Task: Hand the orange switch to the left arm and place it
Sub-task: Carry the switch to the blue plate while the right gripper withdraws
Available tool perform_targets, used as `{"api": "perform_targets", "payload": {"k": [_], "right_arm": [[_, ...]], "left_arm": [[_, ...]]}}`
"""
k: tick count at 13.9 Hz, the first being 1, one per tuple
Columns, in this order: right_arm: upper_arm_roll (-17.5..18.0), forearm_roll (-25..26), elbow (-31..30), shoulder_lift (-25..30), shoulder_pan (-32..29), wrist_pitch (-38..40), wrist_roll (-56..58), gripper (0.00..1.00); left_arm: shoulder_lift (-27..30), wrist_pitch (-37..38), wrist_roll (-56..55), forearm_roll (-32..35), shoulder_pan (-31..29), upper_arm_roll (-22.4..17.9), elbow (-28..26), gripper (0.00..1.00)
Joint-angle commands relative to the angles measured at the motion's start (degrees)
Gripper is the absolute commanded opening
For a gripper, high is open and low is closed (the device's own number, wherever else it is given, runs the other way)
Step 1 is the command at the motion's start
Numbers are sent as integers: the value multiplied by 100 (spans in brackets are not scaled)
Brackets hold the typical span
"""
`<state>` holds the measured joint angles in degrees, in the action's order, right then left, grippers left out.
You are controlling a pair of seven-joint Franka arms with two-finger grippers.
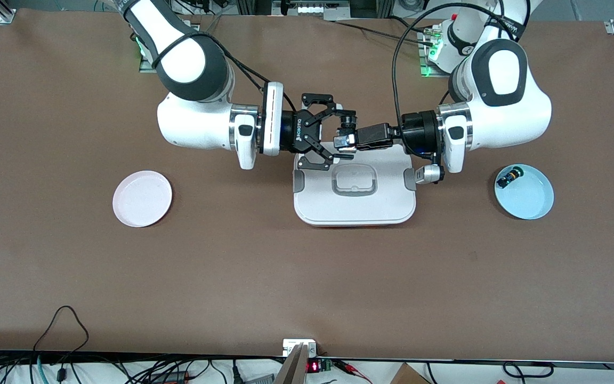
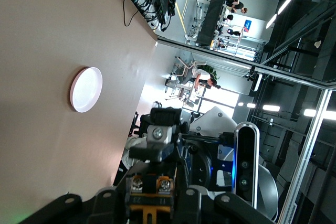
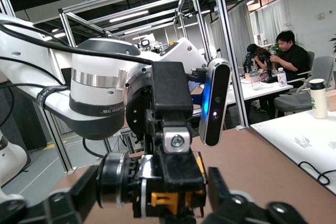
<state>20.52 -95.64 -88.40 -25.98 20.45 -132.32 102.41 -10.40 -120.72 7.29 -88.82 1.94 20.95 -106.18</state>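
Mid-air handover above the box [image 1: 354, 200]. The left gripper [image 1: 345, 140] grasps the orange switch [image 2: 149, 199] — its black body with orange markings shows between the fingers in both wrist views [image 3: 173, 198]. The right gripper [image 1: 333, 133] faces it with jaws spread wide around the switch, opening to release it. Both meet over the box edge nearest the robot bases, clear of the lid.

To do the step well, the left fingers should hold the switch firmly before the right jaws let go, and both wrists should stay level so nothing dips toward the box.

The switch's long axis appears to run along the line between the two grippers, roughly parallel to the table; its cap end cannot be made out.
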Motion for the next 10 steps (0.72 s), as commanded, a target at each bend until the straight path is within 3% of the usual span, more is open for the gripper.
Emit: {"api": "perform_targets", "payload": {"k": [1, 4, 10], "right_arm": [[14, -156, 86, 5, 38, -136, 77, 100], [5, -78, -133, 163, -172, -110, 68, 100], [5, -51, -906, 585, -1050, 311, 139, 100]], "left_arm": [[126, 30, 80, -74, -54, 6, -79, 0], [135, 424, 71, 337, -316, -56, -78, 0], [64, 1602, 71, 2830, -993, -705, -78, 0]]}}
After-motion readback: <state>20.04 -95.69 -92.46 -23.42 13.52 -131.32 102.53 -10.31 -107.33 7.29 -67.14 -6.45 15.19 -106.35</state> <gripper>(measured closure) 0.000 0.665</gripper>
